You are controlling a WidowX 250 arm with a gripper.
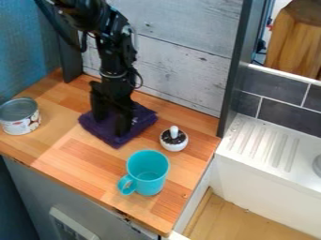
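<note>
The black gripper (111, 125) points down over the far, left-of-centre part of the wooden table (69, 161), its two fingers apart, with some of a dark purple cloth (143, 121) showing between them. The cloth lies folded on the table directly beneath the gripper, and the fingertips are down at it; whether they press into it I cannot tell.

To the left, near the table's edge, stands a short, upright can (28, 124) with a grey top. Its pale label carries dark and reddish patterns, too small to read. Right of the cloth sits a small white pot (173, 146) with dark contents and a white, rounded piece standing up in it. Nearer, just beside the pot, an upright turquoise mug (150, 185) has its handle toward the near left; its outside looks plain.

Whitewashed boards (182, 61) rise behind the table. On the right are a white ribbed drainboard (263, 145), dark grey tiles (276, 112) and, farther back, a wooden block (294, 42).
</note>
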